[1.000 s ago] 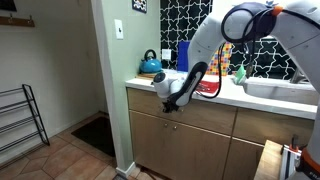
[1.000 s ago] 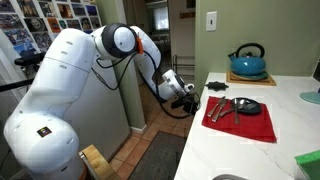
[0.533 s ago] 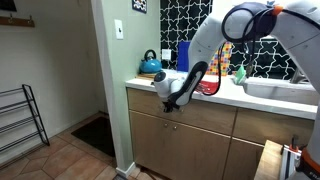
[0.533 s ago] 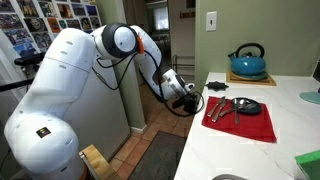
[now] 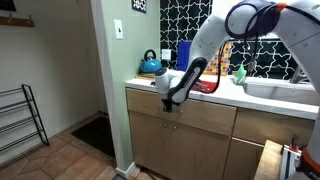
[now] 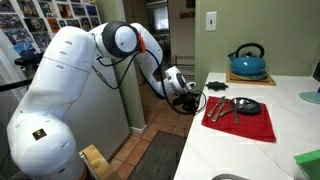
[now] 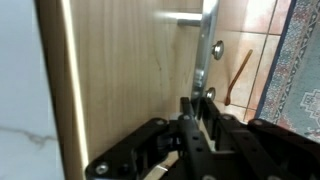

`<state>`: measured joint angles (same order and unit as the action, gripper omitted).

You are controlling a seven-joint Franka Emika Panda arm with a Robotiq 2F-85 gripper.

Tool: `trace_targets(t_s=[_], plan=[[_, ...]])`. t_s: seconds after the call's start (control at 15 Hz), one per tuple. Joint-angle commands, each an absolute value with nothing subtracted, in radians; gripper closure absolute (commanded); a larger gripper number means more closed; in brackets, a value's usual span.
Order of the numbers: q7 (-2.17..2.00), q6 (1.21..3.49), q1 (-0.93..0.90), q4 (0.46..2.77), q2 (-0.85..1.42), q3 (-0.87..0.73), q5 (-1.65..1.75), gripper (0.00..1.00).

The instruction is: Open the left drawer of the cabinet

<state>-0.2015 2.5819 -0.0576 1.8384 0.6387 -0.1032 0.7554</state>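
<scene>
Gripper [image 7: 197, 108] pinches, fingers nearly together, on the slim metal handle [image 7: 206, 55] of the left drawer [image 5: 205, 117], just under the white countertop [image 6: 240, 150] of the cabinet [image 5: 185, 150]. Rigid wood front, probably slides stiffly; the smooth handle could slip, so hold mid-bar.

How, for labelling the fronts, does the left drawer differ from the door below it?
The drawer is wide and shallow; the door is taller. The drawer sits just under the countertop, the door beneath it. The pincer grips the drawer's handle; nothing touches the door. Both are flat light-tan wood.
</scene>
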Motion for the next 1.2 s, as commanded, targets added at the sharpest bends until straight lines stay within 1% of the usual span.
trace_targets(t_s=[0.0, 0.27, 0.53, 0.87, 0.93, 1.0, 1.13], plan=[[-0.059, 2.571, -0.041, 1.888, 0.58, 0.005, 0.589, 0.96], [-0.034, 2.499, -0.072, 1.884, 0.548, 0.006, 0.505, 0.96], [-0.014, 2.462, -0.123, 1.861, 0.522, 0.064, 0.381, 0.96], [-0.155, 2.389, -0.226, 1.85, 0.494, 0.004, 0.422, 0.96], [-0.171, 2.37, -0.235, 1.855, 0.486, -0.008, 0.433, 0.58], [-0.183, 2.363, -0.237, 1.867, 0.474, -0.019, 0.442, 0.56], [-0.196, 2.341, -0.239, 1.891, 0.451, -0.037, 0.459, 0.44]])
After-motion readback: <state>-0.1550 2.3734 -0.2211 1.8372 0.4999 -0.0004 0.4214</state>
